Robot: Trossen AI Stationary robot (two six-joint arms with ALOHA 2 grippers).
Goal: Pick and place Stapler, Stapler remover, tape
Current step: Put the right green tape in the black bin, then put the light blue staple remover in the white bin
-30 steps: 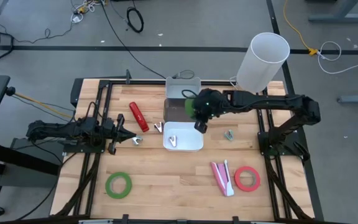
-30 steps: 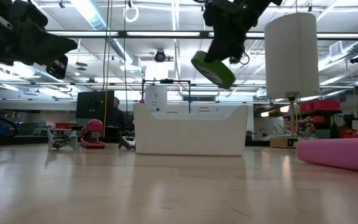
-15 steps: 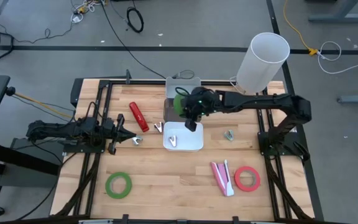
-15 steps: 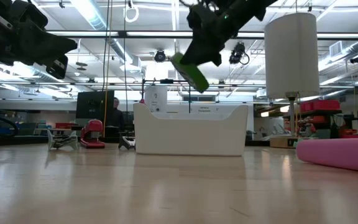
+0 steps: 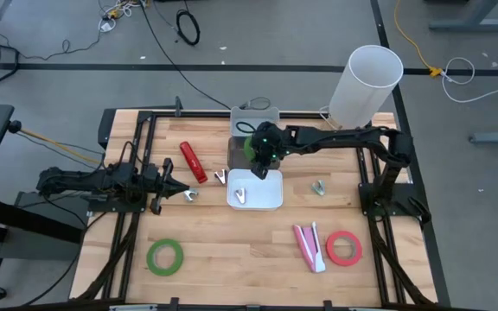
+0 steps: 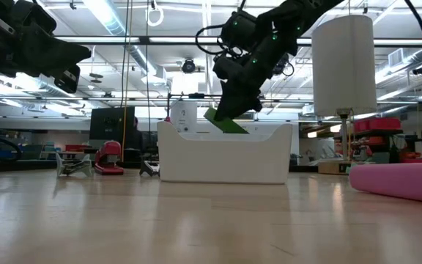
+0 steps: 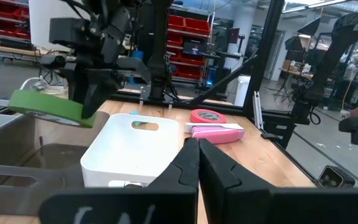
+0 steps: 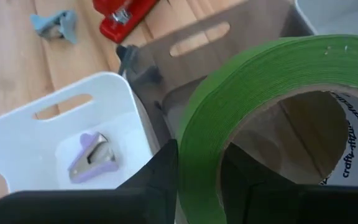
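Note:
My right gripper point(image 5: 264, 154) is shut on a green tape roll point(image 8: 260, 87) over the grey bin point(image 5: 242, 130), just behind the white bin point(image 5: 271, 200). A purple staple remover point(image 8: 91, 157) lies in the white bin. In the low view the tilted roll point(image 6: 226, 122) dips behind the white bin's rim point(image 6: 226, 150). A red stapler point(image 5: 193, 161) and two staple removers point(image 5: 220, 177) point(image 5: 190, 196) lie on the table to the left of the bins. My left gripper point(image 7: 194, 165) is shut and empty, raised at the table's left point(image 5: 173, 188). My right gripper holds the green tape roll by its wall point(image 8: 194, 146), one finger point(image 8: 157, 177) outside the roll and one point(image 8: 244, 183) inside its hole. The fingers come from above, slanting from the table's right. The roll hangs tilted and lifted clear, over the grey bin.
A second green tape roll point(image 5: 164, 257) lies near the front left. A pink stapler point(image 5: 309, 246) and a red tape roll point(image 5: 343, 248) lie at the front right, a teal staple remover point(image 5: 318, 187) right of the white bin. A tall white cylinder point(image 5: 366, 84) stands at the back right.
My right gripper has gone toward the table's left edge and down with the green tape roll, over the grey bin. The roll has tipped steeper and its lower edge now sits below the white bin's rim line.

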